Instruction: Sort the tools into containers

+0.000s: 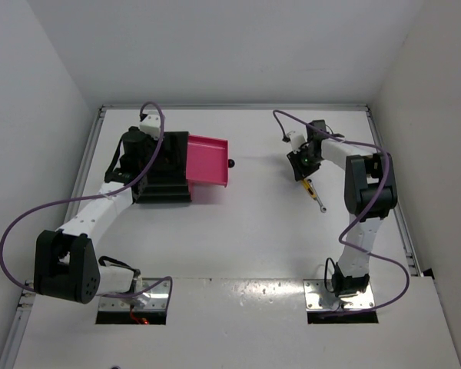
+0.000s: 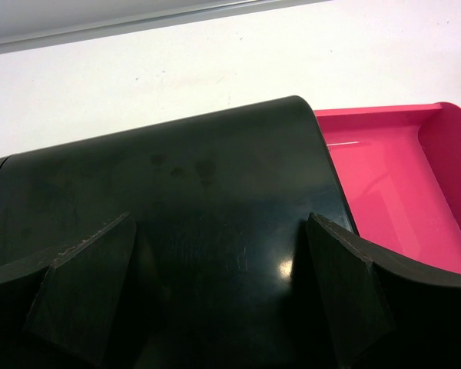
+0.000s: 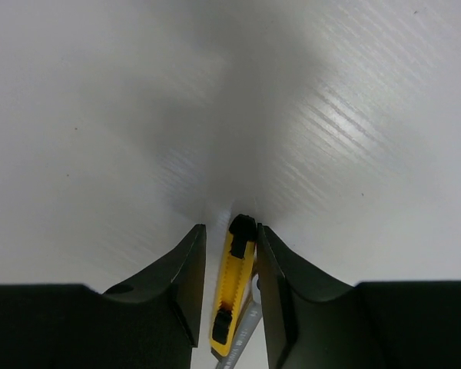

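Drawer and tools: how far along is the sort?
Done: one pink drawer is pulled out of the black cabinet, nothing visible in it; the left gripper stands open over the cabinet. In hand: the right gripper flanks the yellow-handled tool on the table. Left: drawer it, then the silver wrench beside it.

White tabletop (image 1: 246,231) with grey metal edging (image 1: 230,106), plain white walls (image 1: 230,46) on three sides, even light.

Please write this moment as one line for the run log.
left end effector: open, over cabinet | drawer: pulled out | right end effector: jaws flank yellow tool on table, grip unclear
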Robot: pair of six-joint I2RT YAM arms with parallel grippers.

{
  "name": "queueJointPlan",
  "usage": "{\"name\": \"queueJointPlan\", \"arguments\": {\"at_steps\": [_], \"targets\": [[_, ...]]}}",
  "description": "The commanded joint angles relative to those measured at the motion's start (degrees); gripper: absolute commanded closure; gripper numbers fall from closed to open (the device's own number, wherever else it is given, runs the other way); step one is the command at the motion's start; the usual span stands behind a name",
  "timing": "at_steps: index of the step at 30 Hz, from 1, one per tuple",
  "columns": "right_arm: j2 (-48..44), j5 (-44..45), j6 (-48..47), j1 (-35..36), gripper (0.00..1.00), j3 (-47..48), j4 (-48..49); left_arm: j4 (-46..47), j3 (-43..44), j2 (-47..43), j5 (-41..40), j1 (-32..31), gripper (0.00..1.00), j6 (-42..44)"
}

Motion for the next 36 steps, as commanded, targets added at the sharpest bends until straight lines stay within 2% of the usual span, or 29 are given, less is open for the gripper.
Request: {"name": "queueJointPlan", "arguments": {"at_steps": [1,5,8,12,13,15,24,30,34,36], "targets": [[-1.7,0.5,-1.0,0.3,0.67,-0.9,-0.3,-12.9,-3.6,3.1,0.9,0.2,0.00,0.0],[-1.7,0.5,-1.5,-0.3,0.66,-1.4,-1.0,-12.9,-3.6,3.1,0.9,0.2,0.00,0.0],[-1.7,0.5,-2.1,-0.3,0.71,-1.9,-1.0,-13.4,-3.6,3.1,0.9,0.2,0.00,0.0],[-2.2,-0.1,-2.1,-0.3,0.88,-1.9,-2.2,-13.4,-3.6,3.1,0.9,0.2,0.00,0.0],[-2.2,-0.6,-2.1,-0.3,0.95,-1.9,-2.2,-13.4,-3.6,3.1,0.9,0.2,0.00,0.0],[-3.0,-1.9,-2.1,0.3,0.99,-1.4,-3.3,-13.4,-3.6,3.1,0.9,0.2,0.00,0.0],[-10.4,-15.9,7.9,3.2,1.00,6.1,-8.3,-13.4,-3.6,3.1,0.9,0.2,0.00,0.0],[-16.7,-22.6,22.2,5.4,1.00,11.2,1.6,-13.4,-3.6,2.6,0.9,0.2,0.00,0.0],[-17.3,-23.1,31.2,9.6,1.00,13.6,14.2,-14.0,-3.0,3.8,1.4,0.2,0.00,0.0],[-15.5,-22.5,34.0,11.1,1.00,15.6,15.9,-14.0,-2.3,4.3,1.4,0.2,0.00,0.0]]}}
